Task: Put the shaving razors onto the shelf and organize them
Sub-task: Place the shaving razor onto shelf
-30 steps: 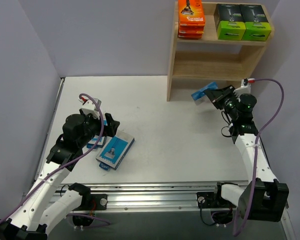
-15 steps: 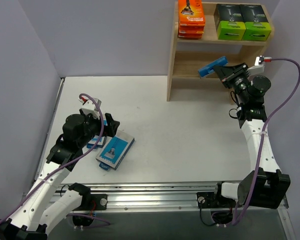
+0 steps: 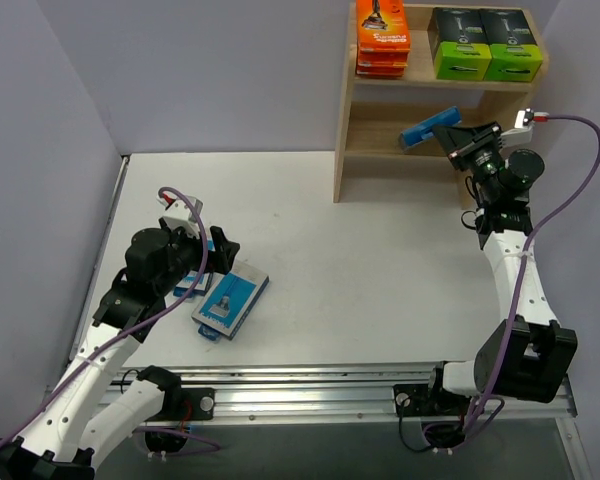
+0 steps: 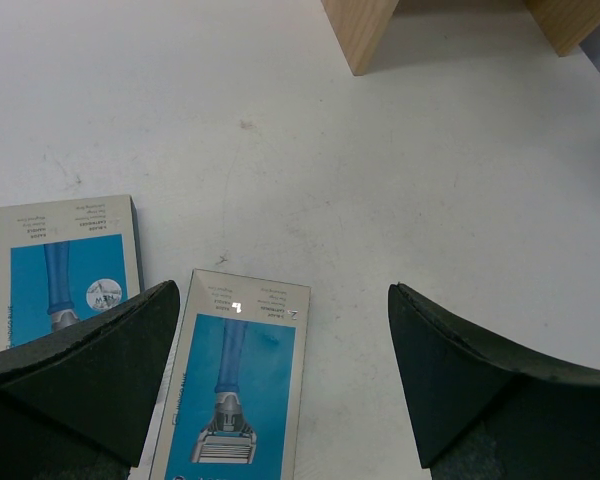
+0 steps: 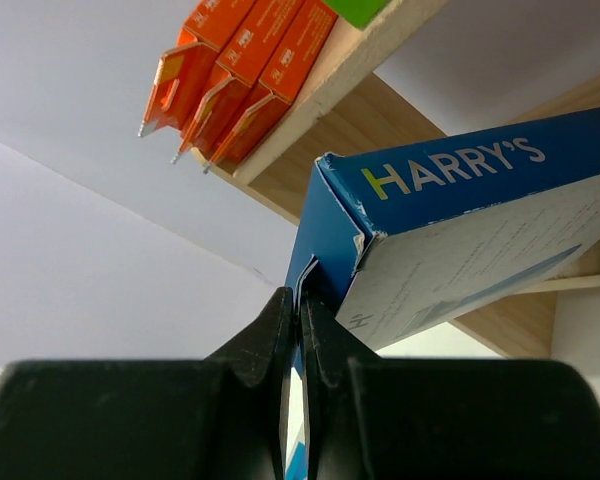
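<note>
Two arms: the right one works at the shelf [image 3: 345, 120]; the left one hangs over the table [image 3: 380, 270].
Right gripper [image 3: 452, 133]: pinched tight on the thin edge flap of a light-blue razor pack [image 3: 427, 128].
Held pack: juts out ahead of the fingertips, tilted, at the mouth of the lower tier. It looks clear of the board below, though the overhead view is too coarse to be sure.
Top tier: above the right gripper. Orange packs [image 3: 382, 38] sit up and to one side, black boxes with green ends [image 3: 483, 45] almost straight overhead.
Left gripper [image 4: 282, 300]: jaws spread wide, holding nothing.
Loose blue packs: one [image 4: 235, 385] lies flat directly beneath the gap between the left fingers; the other [image 4: 65, 260] lies just beside it, partly under one finger.
Step in hand: likely setting the first blue pack on the lower tier.
Next move calls for: carrying the pack deeper in, levelling it, lowering until it rests, then letting go, with room left alongside for the other two.
</note>
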Controlling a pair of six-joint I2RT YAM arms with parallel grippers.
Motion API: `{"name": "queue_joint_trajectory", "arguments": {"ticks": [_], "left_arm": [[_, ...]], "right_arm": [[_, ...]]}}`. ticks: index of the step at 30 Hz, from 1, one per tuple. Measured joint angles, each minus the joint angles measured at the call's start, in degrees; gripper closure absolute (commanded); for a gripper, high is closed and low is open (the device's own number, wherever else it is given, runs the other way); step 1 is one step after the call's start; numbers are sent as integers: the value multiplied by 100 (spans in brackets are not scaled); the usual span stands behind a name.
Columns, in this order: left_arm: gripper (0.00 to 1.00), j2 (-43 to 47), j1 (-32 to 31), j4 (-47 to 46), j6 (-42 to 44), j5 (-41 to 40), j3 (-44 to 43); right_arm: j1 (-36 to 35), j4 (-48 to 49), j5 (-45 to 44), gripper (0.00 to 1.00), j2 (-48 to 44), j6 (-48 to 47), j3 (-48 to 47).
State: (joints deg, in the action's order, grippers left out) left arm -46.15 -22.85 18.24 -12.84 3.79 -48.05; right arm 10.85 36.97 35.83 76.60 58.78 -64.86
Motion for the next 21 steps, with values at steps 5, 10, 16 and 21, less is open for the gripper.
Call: {"name": "queue_joint_trajectory", "arguments": {"ticks": [5, 10, 16, 21], "left_arm": [[6, -15, 0, 0, 0, 22, 0], [6, -44, 2, 0, 0, 50, 0], [6, -81, 2, 0, 0, 94, 0], [6, -96, 2, 0, 0, 107, 0]], "right_arm": [[219, 358, 92, 100, 37, 197, 28], [553, 922, 153, 100, 96, 505, 435], [839, 1167, 195, 100, 166, 627, 833], [1023, 1340, 188, 100, 129, 636, 1137]]}}
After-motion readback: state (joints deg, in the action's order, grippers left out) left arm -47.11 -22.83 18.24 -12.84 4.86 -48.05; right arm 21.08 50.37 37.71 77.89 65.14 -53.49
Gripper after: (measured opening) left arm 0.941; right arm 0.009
